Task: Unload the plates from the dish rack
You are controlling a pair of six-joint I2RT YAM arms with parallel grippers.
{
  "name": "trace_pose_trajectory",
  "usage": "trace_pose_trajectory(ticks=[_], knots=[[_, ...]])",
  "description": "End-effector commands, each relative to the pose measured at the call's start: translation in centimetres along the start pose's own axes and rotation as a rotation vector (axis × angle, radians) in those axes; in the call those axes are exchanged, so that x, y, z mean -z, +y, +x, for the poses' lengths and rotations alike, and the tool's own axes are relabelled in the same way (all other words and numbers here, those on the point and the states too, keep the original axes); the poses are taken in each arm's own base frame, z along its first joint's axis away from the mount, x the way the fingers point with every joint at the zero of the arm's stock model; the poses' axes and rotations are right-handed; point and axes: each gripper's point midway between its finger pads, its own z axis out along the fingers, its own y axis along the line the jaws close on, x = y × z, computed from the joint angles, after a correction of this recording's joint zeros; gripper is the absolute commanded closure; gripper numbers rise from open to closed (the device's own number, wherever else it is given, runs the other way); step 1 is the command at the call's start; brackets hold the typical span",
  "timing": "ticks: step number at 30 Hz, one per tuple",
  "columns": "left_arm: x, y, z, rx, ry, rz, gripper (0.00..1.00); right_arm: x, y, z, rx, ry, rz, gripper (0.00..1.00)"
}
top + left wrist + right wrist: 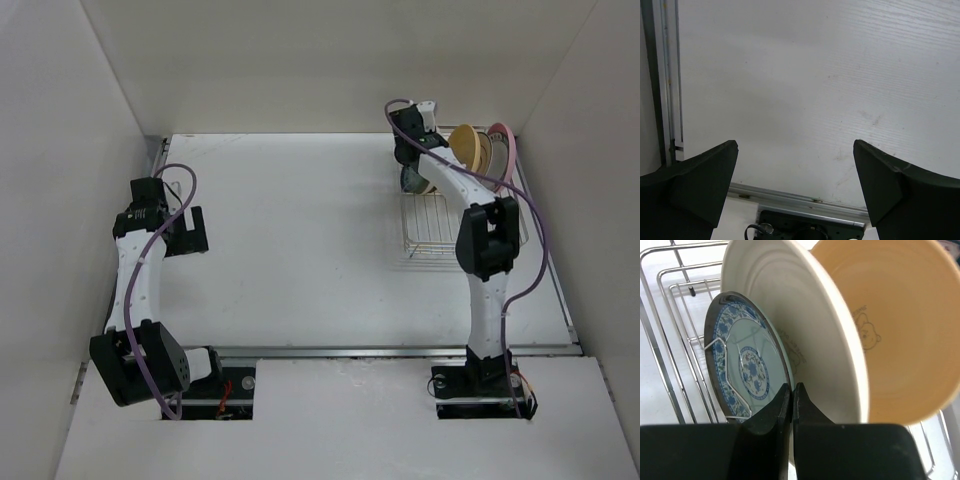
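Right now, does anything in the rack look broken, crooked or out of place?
Nothing stands out. The blue plate, cream plate and tan plate stand on edge in the rack, no cracks visible, and the right jaws pinch the blue plate's rim.

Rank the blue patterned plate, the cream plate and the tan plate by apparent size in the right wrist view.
1 and 2, unranked: the cream plate and the tan plate look about alike. The tan one is partly hidden behind the cream one and cut off by the frame edge.
3: the blue patterned plate, clearly the smallest.
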Motion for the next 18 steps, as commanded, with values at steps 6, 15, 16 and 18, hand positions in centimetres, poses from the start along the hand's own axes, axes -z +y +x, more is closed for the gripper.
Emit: trace_pose_trajectory(ticks=[6,15,16,18], knots=[[0.4,-1.6,0.6,-0.036,0.021,0.107,0.0,10.5,-5.9,-9.5,-0.124,-0.277,0.112,1.0],[2.5,-5.0,-0.1,-0.097,-0.001,0.324,0.0,20.6,-7.2,-12.0,-0.159,-0.424,0.03,1.0],[2.8,-5.0,-0.4,-0.098,-0.006,0.324,0.0,20.7,-7.5,-11.7,-0.179,-0.423,0.024,1.0],[4.2,-7.1,-1.0,-0.135,-0.017,0.462,0.0,22.5,-2.5,-10.9,-0.139,-0.432,-0.223,1.0]])
